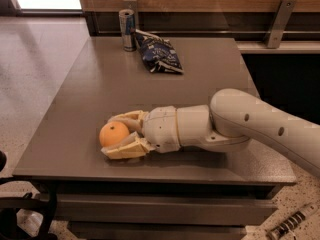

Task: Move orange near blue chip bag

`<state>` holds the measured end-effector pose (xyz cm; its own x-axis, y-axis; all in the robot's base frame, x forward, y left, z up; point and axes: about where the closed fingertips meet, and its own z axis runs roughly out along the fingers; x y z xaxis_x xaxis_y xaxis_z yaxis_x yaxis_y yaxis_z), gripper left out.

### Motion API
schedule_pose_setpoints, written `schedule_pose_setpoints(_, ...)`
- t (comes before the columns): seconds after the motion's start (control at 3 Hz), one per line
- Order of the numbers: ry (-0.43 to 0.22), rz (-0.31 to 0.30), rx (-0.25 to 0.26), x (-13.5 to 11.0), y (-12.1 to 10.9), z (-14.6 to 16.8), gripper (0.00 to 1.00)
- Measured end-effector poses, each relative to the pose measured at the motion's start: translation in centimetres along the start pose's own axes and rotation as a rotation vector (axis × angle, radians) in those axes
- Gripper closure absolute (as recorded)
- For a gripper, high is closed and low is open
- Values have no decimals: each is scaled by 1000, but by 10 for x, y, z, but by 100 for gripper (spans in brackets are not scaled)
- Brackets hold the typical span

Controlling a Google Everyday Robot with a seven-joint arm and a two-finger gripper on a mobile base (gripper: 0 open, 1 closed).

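The orange (113, 133) rests on the grey table (90, 94) near its front left edge. My gripper (109, 136) reaches in from the right, low over the table, with one cream finger (126, 118) behind the orange and the other in front of it, both against its skin. The gripper is shut on the orange. The blue chip bag (159, 54) lies crumpled at the far side of the table, well beyond the orange.
A slim silver-blue drink can (128, 30) stands just left of the chip bag at the table's back edge. A wooden wall with metal brackets (277, 19) runs behind the table. The floor lies below the table to the left and front.
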<state>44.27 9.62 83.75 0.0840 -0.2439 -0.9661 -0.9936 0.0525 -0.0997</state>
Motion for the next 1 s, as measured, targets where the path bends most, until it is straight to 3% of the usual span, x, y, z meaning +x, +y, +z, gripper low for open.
schedule_pose_setpoints(0.33,25,19,16,-6,-22,-15,100)
schedule_pose_setpoints(1.0,50,42,157,-21,-110,-92,100)
